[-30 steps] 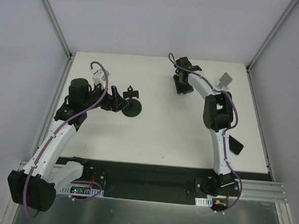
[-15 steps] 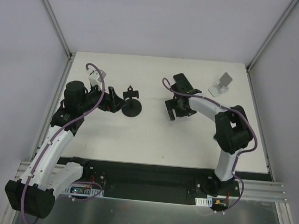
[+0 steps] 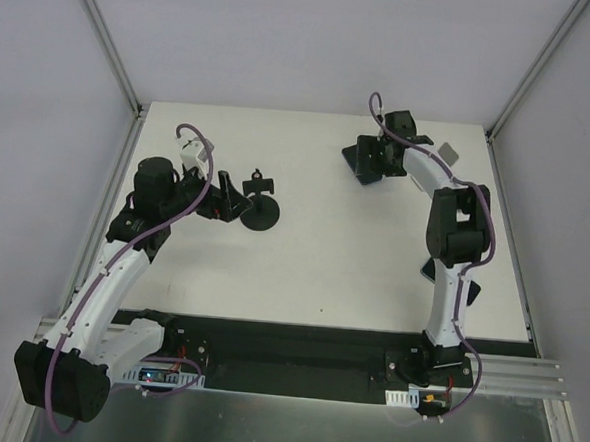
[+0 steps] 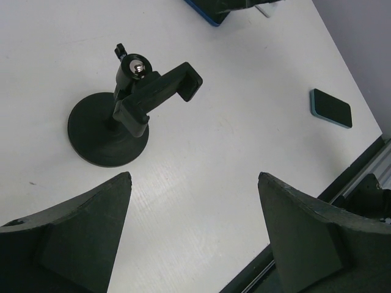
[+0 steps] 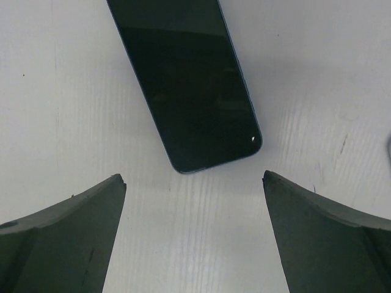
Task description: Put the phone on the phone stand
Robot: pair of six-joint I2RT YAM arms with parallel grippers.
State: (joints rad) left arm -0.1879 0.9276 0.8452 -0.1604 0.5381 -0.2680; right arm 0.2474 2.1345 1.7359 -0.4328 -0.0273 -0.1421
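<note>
The phone [image 5: 189,85], black with a dark blue rim, lies flat on the white table just ahead of my right gripper [image 5: 192,178], which is open and holds nothing. Its near corner sits just beyond the gap between the fingertips. From above, the right gripper [image 3: 371,158] hovers at the far side of the table and covers most of the phone. The phone stand [image 4: 109,128], with a black disc base and an upright clamp arm, stands left of centre [image 3: 260,215]. My left gripper [image 4: 194,177] is open and empty, a little short of the stand's base.
A second dark phone [image 4: 331,108] lies flat near the table's right front, partly behind the right arm [image 3: 470,291]. A small silver stand [image 3: 446,152] sits at the back right. The black front rail [image 3: 287,346] runs along the near edge.
The right arm swung from mid-table back to the far side, and its jaws opened wide. The left arm shifted only slightly beside the stand.
</note>
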